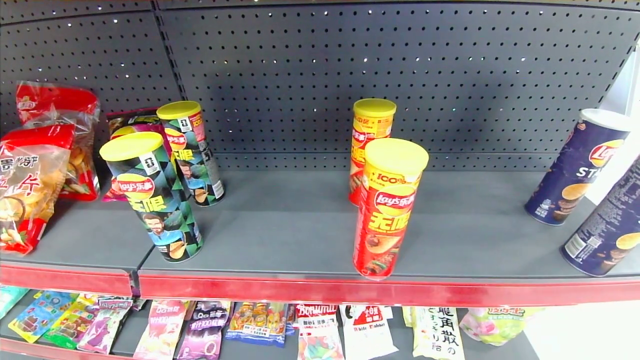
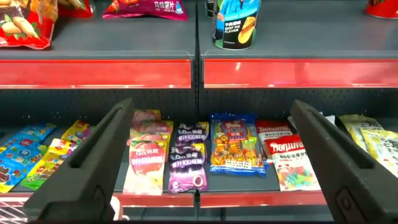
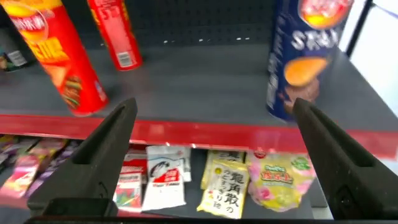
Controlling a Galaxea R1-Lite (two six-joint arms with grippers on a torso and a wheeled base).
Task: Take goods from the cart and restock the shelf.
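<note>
Both grippers are empty, fingers spread wide. The left gripper faces the lower shelf with its row of candy bags. The right gripper is level with the upper shelf, where the front red chip can stands at the edge. Green-and-black chip cans stand to its left and blue chip cans at the right end.
</note>
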